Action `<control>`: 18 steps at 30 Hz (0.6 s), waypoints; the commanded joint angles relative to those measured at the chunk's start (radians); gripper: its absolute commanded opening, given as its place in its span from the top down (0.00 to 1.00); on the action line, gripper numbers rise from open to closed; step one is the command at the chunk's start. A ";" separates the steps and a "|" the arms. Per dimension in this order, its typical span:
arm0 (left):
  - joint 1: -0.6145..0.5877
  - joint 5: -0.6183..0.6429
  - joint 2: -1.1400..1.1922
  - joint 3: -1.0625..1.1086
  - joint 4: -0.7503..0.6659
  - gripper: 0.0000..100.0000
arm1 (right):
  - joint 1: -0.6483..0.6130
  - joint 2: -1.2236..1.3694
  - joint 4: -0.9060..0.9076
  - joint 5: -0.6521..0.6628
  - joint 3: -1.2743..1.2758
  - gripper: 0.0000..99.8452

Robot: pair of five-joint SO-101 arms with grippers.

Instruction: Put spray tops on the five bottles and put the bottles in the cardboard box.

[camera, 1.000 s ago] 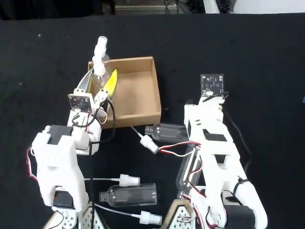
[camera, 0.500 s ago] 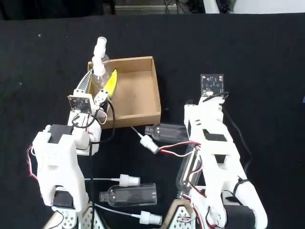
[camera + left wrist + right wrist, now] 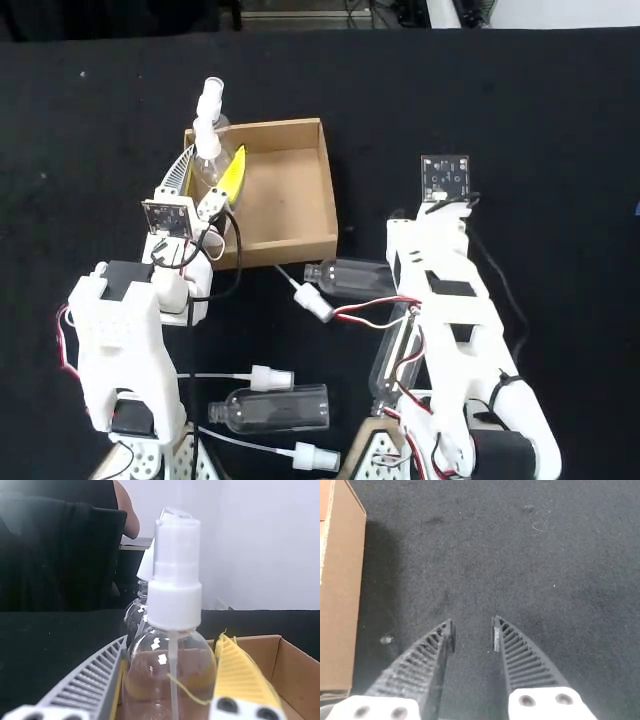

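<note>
My left gripper [image 3: 208, 168] [image 3: 172, 642] is part open around a clear bottle [image 3: 210, 160] [image 3: 167, 670] fitted with a white spray top [image 3: 175, 585]. The bottle stands upright at the far left corner of the cardboard box [image 3: 300, 235] [image 3: 280, 655]. A second capped bottle [image 3: 211, 98] [image 3: 146, 572] stands just behind it. My right gripper [image 3: 473, 625] is mostly shut with nothing between its fingers, low over the black table to the right of the box [image 3: 337, 580]. Its wrist camera [image 3: 445, 177] covers it from above.
An uncapped bottle [image 3: 345, 278] lies below the box beside the right arm. Another bottle [image 3: 395, 350] lies under that arm. An uncapped bottle [image 3: 268, 408] lies near the front edge, with two loose spray tops [image 3: 270, 378] [image 3: 312, 458] beside it.
</note>
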 commanded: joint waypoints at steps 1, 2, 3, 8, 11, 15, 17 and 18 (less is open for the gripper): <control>-0.007 -0.008 -0.009 -0.008 -0.011 0.75 | 0.018 -0.002 -0.029 0.009 -0.062 0.90; -0.007 -0.008 -0.009 -0.008 -0.011 0.75 | 0.018 -0.002 -0.029 0.009 -0.062 0.90; -0.007 -0.008 -0.009 -0.008 -0.012 0.75 | 0.018 -0.002 -0.029 0.009 -0.062 0.90; -0.007 -0.008 -0.009 -0.010 -0.014 0.75 | 0.031 -0.004 -0.029 0.009 -0.062 0.90; -0.007 -0.008 -0.009 -0.010 -0.012 0.75 | 0.035 -0.004 -0.029 0.009 -0.062 0.90; -0.007 -0.008 -0.009 -0.010 -0.012 0.75 | 0.037 -0.004 -0.029 0.009 -0.062 0.90; -0.007 -0.008 -0.009 -0.008 -0.011 0.74 | 0.037 -0.004 -0.029 0.009 -0.062 0.90; -0.007 -0.008 -0.009 -0.008 -0.011 0.72 | 0.037 -0.004 -0.029 0.009 -0.062 0.90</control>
